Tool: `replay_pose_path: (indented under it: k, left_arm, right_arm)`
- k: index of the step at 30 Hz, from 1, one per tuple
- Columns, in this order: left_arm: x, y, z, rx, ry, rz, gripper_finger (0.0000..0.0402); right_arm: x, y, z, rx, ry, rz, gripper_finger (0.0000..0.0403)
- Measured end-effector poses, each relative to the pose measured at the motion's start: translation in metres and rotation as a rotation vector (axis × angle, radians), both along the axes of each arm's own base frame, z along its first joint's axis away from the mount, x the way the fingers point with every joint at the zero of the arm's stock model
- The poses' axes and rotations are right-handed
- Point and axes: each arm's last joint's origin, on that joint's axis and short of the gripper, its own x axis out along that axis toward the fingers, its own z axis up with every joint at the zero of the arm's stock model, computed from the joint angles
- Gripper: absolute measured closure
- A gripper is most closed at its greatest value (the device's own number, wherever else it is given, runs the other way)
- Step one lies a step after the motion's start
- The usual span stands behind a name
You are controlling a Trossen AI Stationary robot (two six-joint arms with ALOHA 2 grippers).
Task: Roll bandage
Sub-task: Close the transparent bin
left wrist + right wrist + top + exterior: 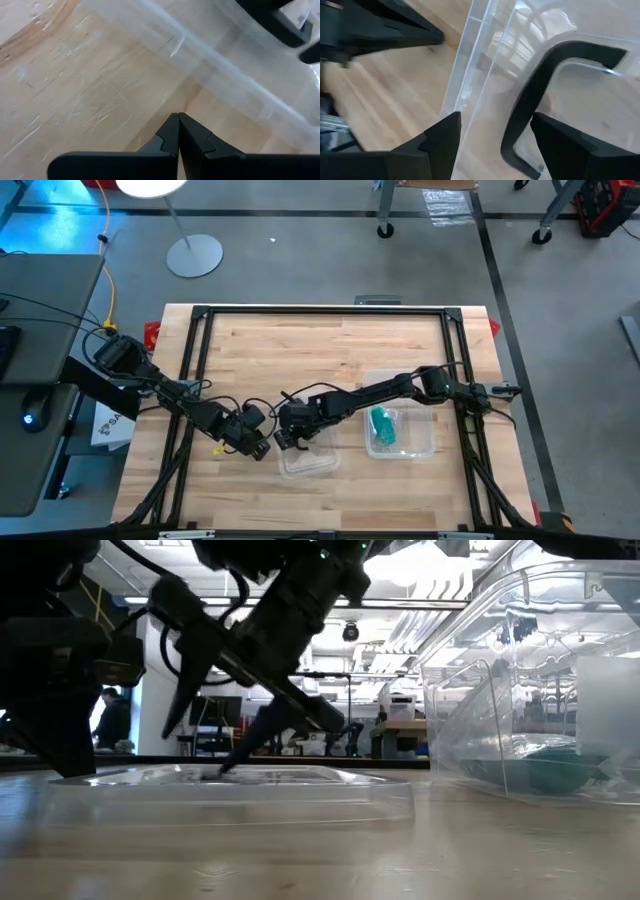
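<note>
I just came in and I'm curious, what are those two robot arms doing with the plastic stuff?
The right gripper is down over a clear lid with a black handle, its fingers open on either side of the lid's edge. The left gripper waits shut just beside that lid. The green bandage lies in the open clear box nearby, and neither arm is touching it.

Overhead, table-level and two close wrist cameras all share the clear lid (pixel 308 463).
</note>
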Motion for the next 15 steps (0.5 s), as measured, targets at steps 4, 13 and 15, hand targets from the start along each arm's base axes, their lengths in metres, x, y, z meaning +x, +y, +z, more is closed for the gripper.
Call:
replay_pose_path:
  k: [4, 13, 15]
  left_arm:
    - [0.0, 0.0, 0.0, 0.001, 0.0, 0.0, 0.0401]
    - [0.0, 0.0, 0.0, 0.014, 0.005, -0.027, 0.0401]
    - [0.0, 0.0, 0.0, 0.018, 0.005, -0.031, 0.0401]
  right_arm:
    - [0.002, 0.0, 0.01, -0.001, -0.007, -0.011, 0.0162]
    - [0.0, 0.0, 0.004, -0.014, 0.045, -0.062, 0.0162]
    - [0.003, 0.0, 0.0, -0.001, 0.014, -0.079, 0.0162]
